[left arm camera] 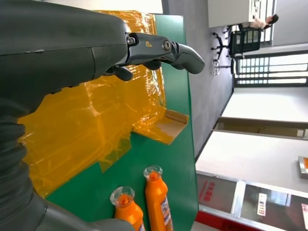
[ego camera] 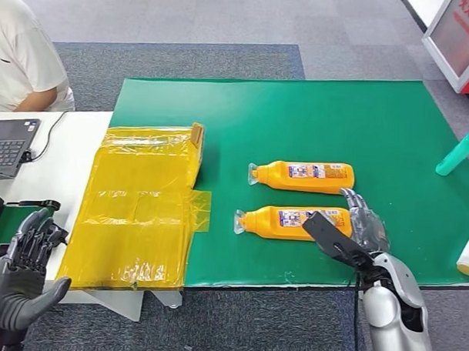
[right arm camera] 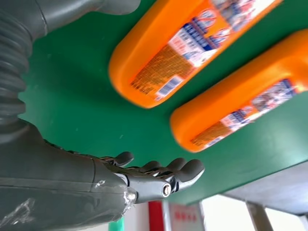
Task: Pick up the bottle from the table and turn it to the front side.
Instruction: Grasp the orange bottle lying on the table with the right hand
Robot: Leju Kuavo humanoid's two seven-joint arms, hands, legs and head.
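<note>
On the green mat [ego camera: 396, 135] two orange bottles lie on their sides, the nearer bottle [ego camera: 277, 221] just beside my right hand [ego camera: 363, 230] at its base end. My fingers [ego camera: 352, 199] are spread and seem not to touch it. My left hand [ego camera: 22, 264] hangs open, well apart.

2 orange bottles lie flat, parallel: near bottle [ego camera: 294, 221] and far bottle [ego camera: 304, 176], caps pointing left.
</note>
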